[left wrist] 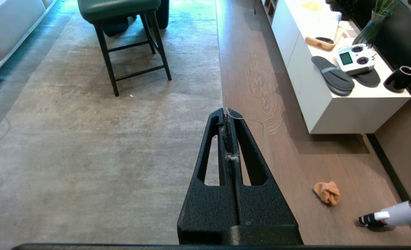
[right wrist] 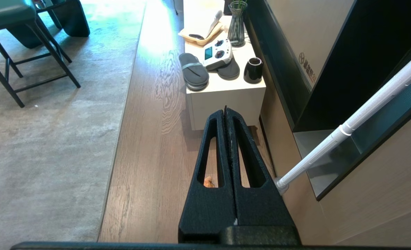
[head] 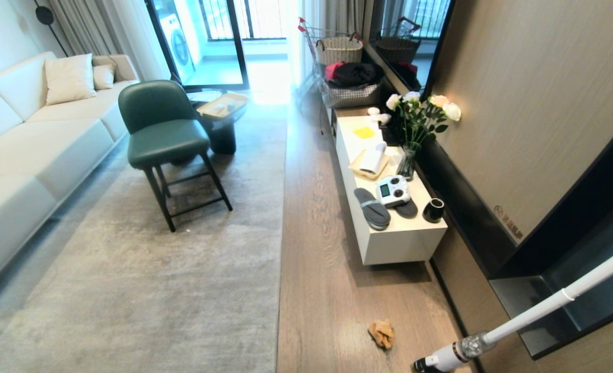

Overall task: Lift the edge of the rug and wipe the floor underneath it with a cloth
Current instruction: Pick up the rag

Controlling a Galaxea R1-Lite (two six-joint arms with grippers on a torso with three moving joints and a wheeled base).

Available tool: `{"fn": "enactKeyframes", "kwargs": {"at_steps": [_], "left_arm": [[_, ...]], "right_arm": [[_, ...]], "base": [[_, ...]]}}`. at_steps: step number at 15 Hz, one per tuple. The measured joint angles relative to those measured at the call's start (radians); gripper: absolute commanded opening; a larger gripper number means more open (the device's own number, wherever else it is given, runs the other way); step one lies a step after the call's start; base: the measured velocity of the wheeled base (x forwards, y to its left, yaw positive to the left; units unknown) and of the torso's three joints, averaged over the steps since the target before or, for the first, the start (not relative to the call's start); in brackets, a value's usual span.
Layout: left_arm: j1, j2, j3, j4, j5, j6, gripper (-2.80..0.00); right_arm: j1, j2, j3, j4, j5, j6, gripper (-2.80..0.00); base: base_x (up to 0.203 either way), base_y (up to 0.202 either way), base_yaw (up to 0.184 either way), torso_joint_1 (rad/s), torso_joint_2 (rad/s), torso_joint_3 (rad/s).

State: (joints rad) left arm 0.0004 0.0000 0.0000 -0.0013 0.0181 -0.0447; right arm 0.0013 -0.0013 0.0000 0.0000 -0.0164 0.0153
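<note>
Item: cloth (head: 382, 333). Small orange-tan rag, crumpled into a loose lump, lying on the floor (head: 317, 243) of brown wood-grain planks. It is sitting between the rug edge (head: 281, 207) and the dark wall base, nearer the wall side, with the head of a white stick vacuum (head: 519, 321) just beside it. No fold or long axis is reading clearly; the lump is looking roughly round, soft and easily pinched from above.

Item: rug edge. Long straight border of a pale grey short-pile rug, running away from the robot alongside the plank strip and lying flat, not yet lifted. The cloth is lying well apart from it, on the robot's right.

Item: left pincer (left wrist: 229, 113). Jaws pressed together, holding nothing but wisps of lint and a stray thread; hanging over the rug border, with the cloth (left wrist: 326, 192) off to the right of it and lower.

Item: right pincer (right wrist: 225, 110). Jaws pressed together, empty; hanging over the plank strip, the cloth (right wrist: 208, 181) showing through its finger slot, almost directly below.

Judgement: the right arm is sitting nearer the cloth, the left nearer the border. The white counter (head: 405, 243) ahead is carrying slippers (head: 373, 208), a remote and a vase.
</note>
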Motion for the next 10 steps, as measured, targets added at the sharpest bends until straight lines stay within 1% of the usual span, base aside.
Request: {"fn": "enactKeyframes", "kwargs": {"at_steps": [10], "left_arm": [[0.0,0.0,0.0,0.0,0.0,0.0,-2.8]], "right_arm": [[0.0,0.0,0.0,0.0,0.0,0.0,-2.8]], "base": [[0.0,0.0,0.0,0.0,0.0,0.0]]}}
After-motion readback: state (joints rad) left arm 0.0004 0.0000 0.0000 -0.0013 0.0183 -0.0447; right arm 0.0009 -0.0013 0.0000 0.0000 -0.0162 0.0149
